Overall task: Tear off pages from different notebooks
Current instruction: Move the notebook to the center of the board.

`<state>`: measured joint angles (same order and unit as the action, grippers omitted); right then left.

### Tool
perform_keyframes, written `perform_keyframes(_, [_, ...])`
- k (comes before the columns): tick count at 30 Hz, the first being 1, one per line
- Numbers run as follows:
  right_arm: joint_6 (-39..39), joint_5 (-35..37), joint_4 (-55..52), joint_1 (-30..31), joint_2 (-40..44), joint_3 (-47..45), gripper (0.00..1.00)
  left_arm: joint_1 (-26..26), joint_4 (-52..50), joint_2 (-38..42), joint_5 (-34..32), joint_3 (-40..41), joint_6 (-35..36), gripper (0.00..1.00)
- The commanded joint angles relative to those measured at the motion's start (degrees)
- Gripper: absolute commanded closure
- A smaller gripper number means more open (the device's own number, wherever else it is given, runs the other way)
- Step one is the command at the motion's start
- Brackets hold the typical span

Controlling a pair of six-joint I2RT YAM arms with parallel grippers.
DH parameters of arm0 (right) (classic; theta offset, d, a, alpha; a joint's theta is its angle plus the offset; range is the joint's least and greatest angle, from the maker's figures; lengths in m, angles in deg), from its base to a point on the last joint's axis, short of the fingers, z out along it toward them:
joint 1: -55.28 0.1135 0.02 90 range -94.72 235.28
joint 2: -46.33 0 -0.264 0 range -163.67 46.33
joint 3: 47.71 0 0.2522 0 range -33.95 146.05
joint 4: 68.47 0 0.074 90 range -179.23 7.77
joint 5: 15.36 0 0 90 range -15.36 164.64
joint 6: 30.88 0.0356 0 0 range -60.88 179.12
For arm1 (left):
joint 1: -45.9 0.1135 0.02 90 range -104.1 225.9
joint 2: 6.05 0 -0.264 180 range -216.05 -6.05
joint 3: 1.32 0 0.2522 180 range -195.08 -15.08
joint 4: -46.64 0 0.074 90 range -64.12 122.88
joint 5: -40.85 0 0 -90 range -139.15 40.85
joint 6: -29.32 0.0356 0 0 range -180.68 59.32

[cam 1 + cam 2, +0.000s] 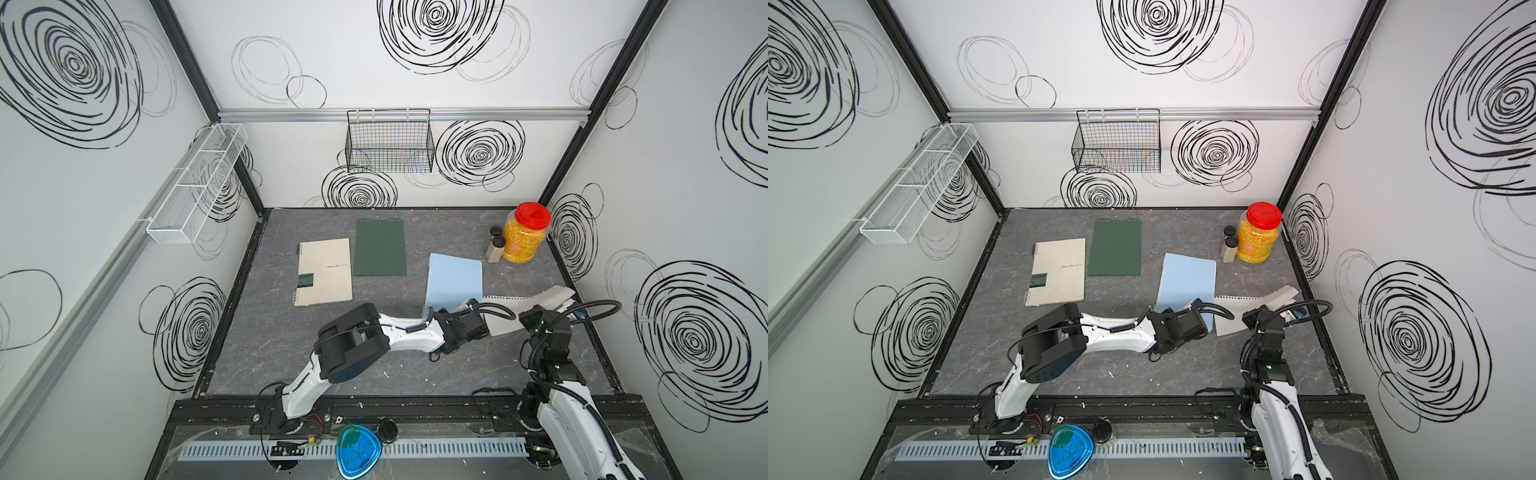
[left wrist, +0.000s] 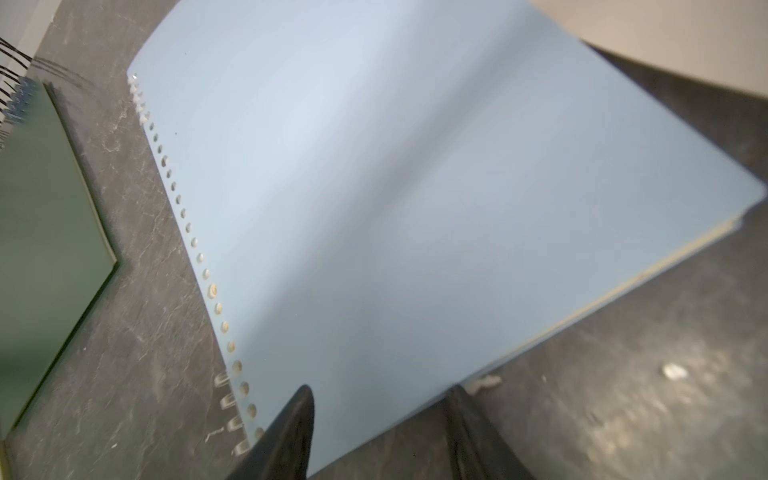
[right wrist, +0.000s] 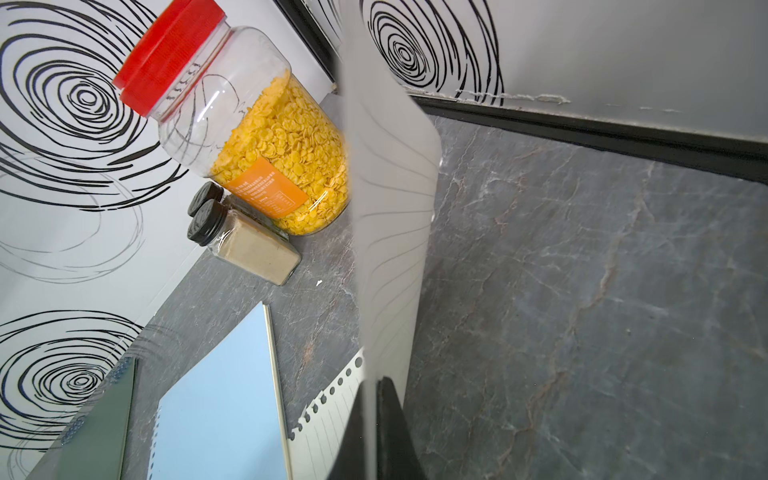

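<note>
My right gripper [image 3: 372,386] is clenched on a lined page [image 1: 505,316]. The sheet stretches from just beside the light blue notebook [image 1: 455,278] towards the right wall, its row of torn holes facing the back wall, and the gripped end curls up off the table [image 1: 291,353]. In the right wrist view I see the sheet almost edge-on, so most of its face is lost to me, and it cuts off part of the corn-flake jar [image 3: 266,137] beside the two spice bottles [image 3: 249,245]. My left gripper [image 2: 384,390] stands with its fingers [image 2: 297,419] apart over the near spiral corner of the blue notebook; the view is blurred, so I cannot tell whether the tips press on the cover. That notebook's long axis runs away from me, slightly tilted, with the spiral on the left. The cream notebook [image 1: 326,270] lies the same way, and the dark green notebook [image 1: 380,247] has its binding at the far edge. In both top views the wrists hide the fingertips.
</note>
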<state>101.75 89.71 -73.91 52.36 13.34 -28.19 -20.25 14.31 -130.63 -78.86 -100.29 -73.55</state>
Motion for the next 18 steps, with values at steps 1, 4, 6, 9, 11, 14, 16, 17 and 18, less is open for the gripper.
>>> perform_keyframes(1, [0.2, 0.1, -0.2, -0.2, 0.5, 0.4, 1.00, 3.2, -0.5, -4.4, 5.9, -2.4, -1.3, 0.46])
perform_keyframes(4, [0.2, 0.1, -0.1, -0.2, 0.5, 0.4, 1.00, 4.9, -0.7, -6.6, 7.0, -6.0, -1.9, 0.46])
perform_keyframes(6, [0.2, 0.2, -0.1, -0.2, 0.6, 0.4, 1.00, 5.9, 0.0, -7.8, 8.1, -7.7, -1.8, 0.45])
perform_keyframes(9, [0.2, 0.2, -0.1, -0.2, 0.6, 0.3, 1.00, 8.1, -0.8, -10.5, 8.7, -11.8, -2.5, 0.45])
perform_keyframes(11, [0.2, 0.1, -0.2, -0.2, 0.6, 0.4, 1.00, 9.4, -1.9, -12.6, 9.5, -15.0, -2.9, 0.45])
perform_keyframes(14, [0.2, 0.3, -0.2, -0.2, 0.8, 0.3, 1.00, 10.5, -2.8, -16.0, 10.8, -19.8, -2.6, 0.45])
perform_keyframes(16, [0.3, 0.7, -0.1, -0.3, 1.0, 0.1, 1.00, 11.0, -3.6, -18.0, 11.7, -22.9, -2.8, 0.46])
perform_keyframes(17, [0.6, 0.9, -0.1, -0.3, 1.3, 0.0, 1.00, 11.2, -3.8, -18.6, 12.1, -24.0, -2.9, 0.45])
perform_keyframes(18, [0.6, 1.3, -0.2, -0.3, 1.6, -0.3, 1.00, 11.4, -3.9, -19.2, 12.5, -24.9, -3.1, 0.45])
